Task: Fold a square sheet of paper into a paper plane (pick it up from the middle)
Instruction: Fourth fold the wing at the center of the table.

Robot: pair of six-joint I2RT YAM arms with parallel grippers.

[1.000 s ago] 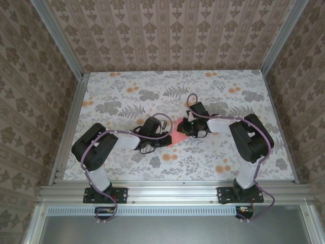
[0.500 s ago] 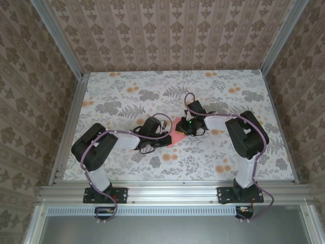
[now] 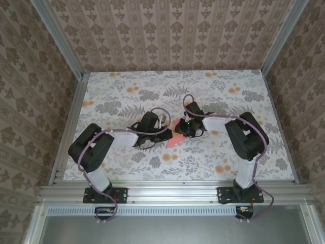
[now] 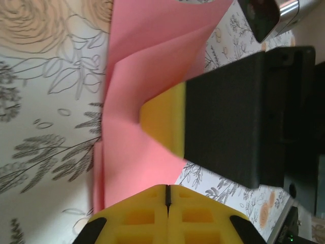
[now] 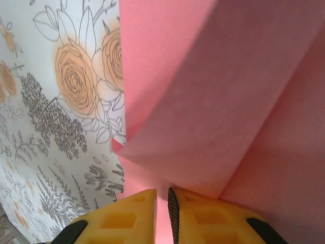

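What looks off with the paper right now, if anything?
Nothing torn or spilled. The paper plane lies mid-table between the left gripper and right gripper, but its folded layers lift loosely instead of lying flat.

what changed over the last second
The right gripper stayed almost in place over the paper plane, beside the left gripper, which edged slightly away from the bases as its elbow swung left. Less of the pink paper shows now. Nothing was visibly grabbed or released; the table and bases stayed as they were.
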